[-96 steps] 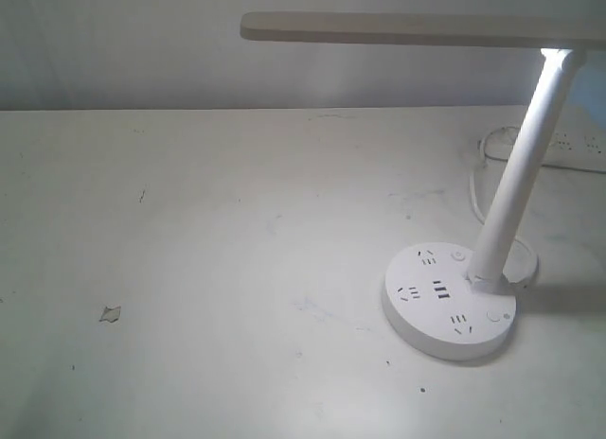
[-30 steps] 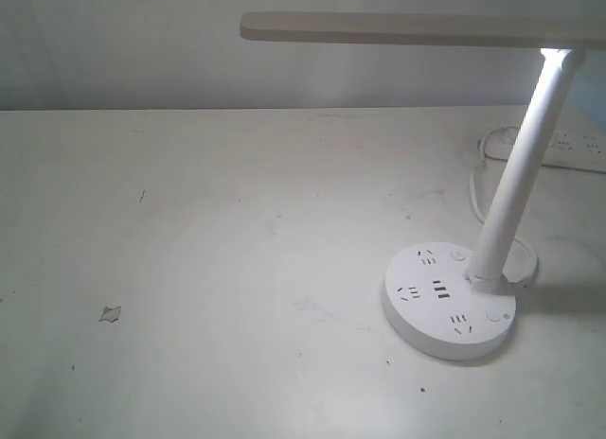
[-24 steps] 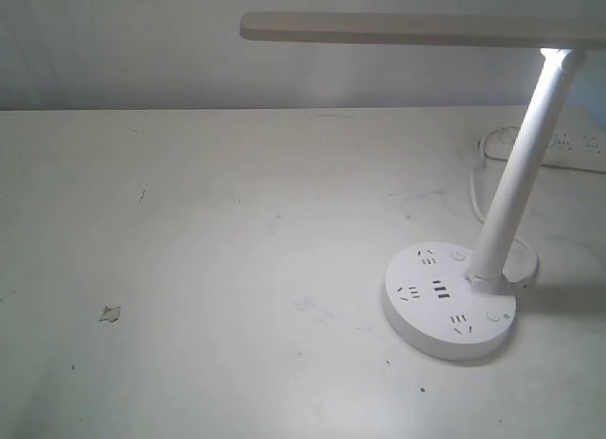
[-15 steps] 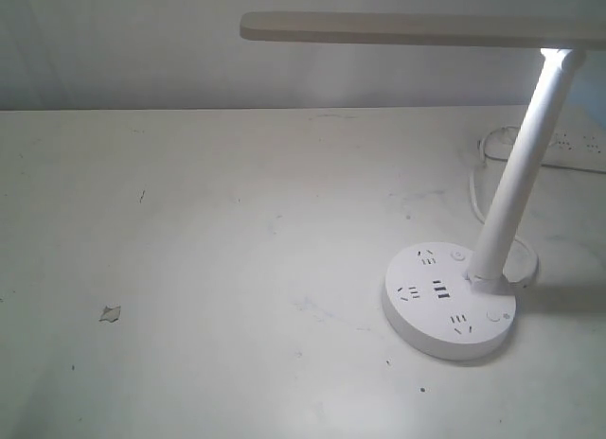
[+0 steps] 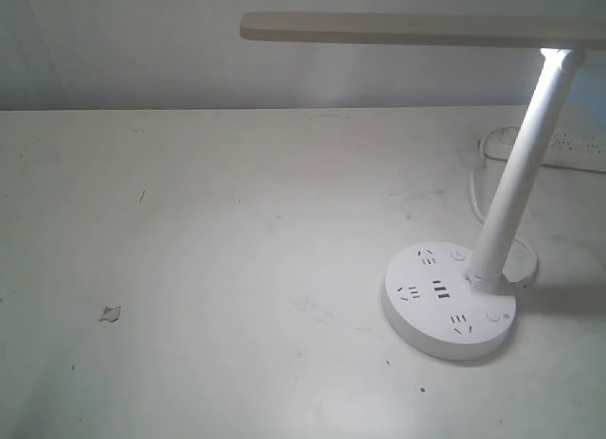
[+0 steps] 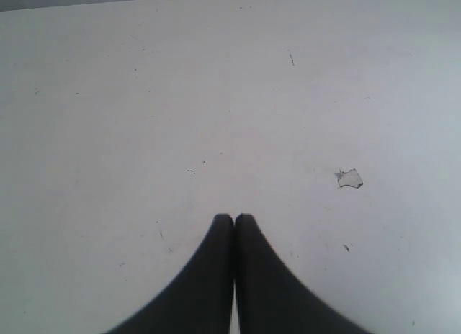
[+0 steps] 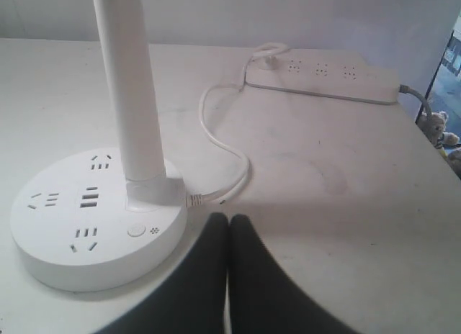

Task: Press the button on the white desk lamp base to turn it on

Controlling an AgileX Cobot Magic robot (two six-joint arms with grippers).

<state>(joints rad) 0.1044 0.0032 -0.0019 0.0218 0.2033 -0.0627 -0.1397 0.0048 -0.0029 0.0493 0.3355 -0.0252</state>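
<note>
The white desk lamp base [image 5: 428,327] sits at the right of the table, its slanted stem [image 5: 521,174] rising to a long flat head [image 5: 417,27]. The button [image 5: 493,316] lies on the base's near right side, with a tiny dotted mark beside it. In the right wrist view the button [image 7: 136,230] is a short way from my right gripper [image 7: 229,219], which is shut on nothing and is just off the base's rim [image 7: 65,265]. My left gripper [image 6: 234,217] is shut over bare table, with nothing in it. Neither gripper shows in the exterior view.
A long white power strip [image 7: 324,78] lies behind the lamp, and a white cable [image 7: 223,143] loops from it to the base. A second small button [image 5: 458,254] sits at the base's far side. A small chipped patch [image 5: 111,313] marks the table at the left.
</note>
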